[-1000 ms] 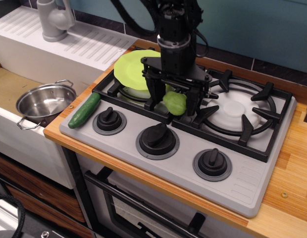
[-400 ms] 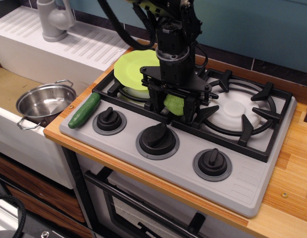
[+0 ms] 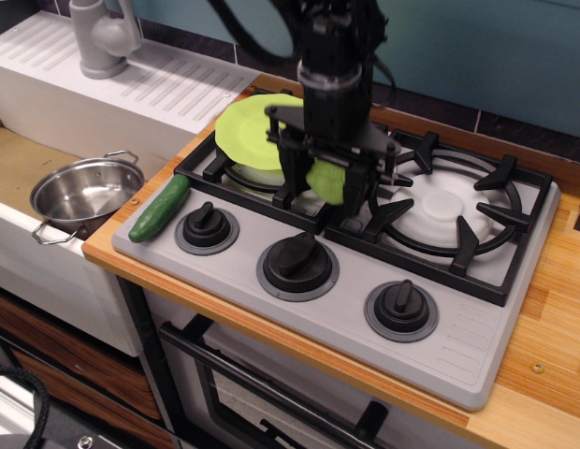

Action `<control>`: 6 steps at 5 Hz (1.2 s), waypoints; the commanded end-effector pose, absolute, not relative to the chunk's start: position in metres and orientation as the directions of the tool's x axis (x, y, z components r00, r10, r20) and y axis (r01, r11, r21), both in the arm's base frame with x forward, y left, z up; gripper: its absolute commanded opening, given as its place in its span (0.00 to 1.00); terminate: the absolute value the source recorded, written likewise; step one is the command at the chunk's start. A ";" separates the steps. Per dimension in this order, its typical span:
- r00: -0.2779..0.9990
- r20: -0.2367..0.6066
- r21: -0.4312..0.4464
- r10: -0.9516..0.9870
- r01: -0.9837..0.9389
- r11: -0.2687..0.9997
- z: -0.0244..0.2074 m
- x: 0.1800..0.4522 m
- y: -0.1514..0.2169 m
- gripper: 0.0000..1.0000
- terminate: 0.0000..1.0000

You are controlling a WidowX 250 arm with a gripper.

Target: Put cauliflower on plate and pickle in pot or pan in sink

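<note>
My gripper point(image 3: 325, 185) stands over the middle of the stove, between the two burners, shut on the light green cauliflower point(image 3: 327, 178), which it holds just above the black grate. The lime-green plate point(image 3: 248, 128) lies on the back left burner, just left of the gripper and partly hidden by it. The dark green pickle point(image 3: 160, 208) lies on the stove's front left corner. The steel pot point(image 3: 84, 193) stands empty in the sink point(image 3: 14, 168) at the left.
The grey tap point(image 3: 101, 37) stands on the ribbed draining board point(image 3: 168, 89). Three black knobs point(image 3: 297, 260) line the stove front. The right burner grate point(image 3: 458, 220) is bare. Wooden counter point(image 3: 552, 318) runs to the right.
The gripper has closed on the cauliflower and lifted it slightly up and left, toward the plate. Pickle, pot and plate have not moved.
</note>
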State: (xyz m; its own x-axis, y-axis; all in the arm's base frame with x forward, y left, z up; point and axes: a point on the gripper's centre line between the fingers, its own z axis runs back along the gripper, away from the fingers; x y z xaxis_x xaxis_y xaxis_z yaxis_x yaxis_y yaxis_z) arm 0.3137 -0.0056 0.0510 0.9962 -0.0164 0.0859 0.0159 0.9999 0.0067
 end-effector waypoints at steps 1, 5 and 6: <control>0.991 0.124 0.058 -0.050 0.043 0.997 0.130 0.338 0.013 0.00 0.00; 0.990 0.100 0.017 -0.104 0.102 0.995 0.119 0.385 0.070 0.00 0.00; 0.992 0.097 -0.003 -0.081 0.082 0.997 0.099 0.382 0.074 0.00 0.00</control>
